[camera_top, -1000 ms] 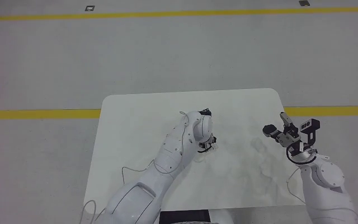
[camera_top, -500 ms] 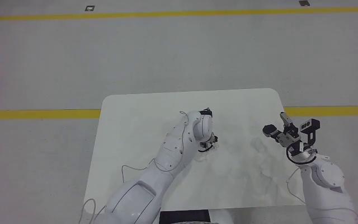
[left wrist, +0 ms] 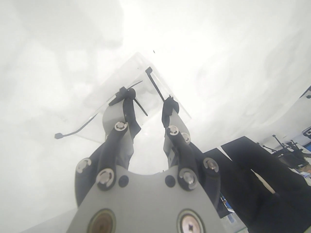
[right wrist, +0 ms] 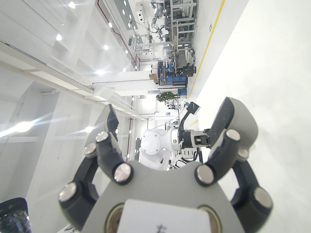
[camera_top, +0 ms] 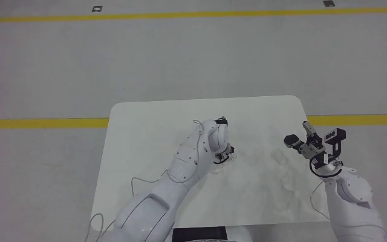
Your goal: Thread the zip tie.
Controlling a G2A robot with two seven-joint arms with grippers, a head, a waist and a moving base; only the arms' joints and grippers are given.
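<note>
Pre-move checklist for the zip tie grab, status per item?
1. Left gripper open: ok.
2. Zip tie gripped: not ok; jaws stand apart, strap end at one fingertip.
3. Zip tie threaded through clear plate: cannot tell.
4. Right gripper open and empty: ok.
5. Right gripper close enough to help: not ok; it is off by the table edge, apart from the tie.
</note>
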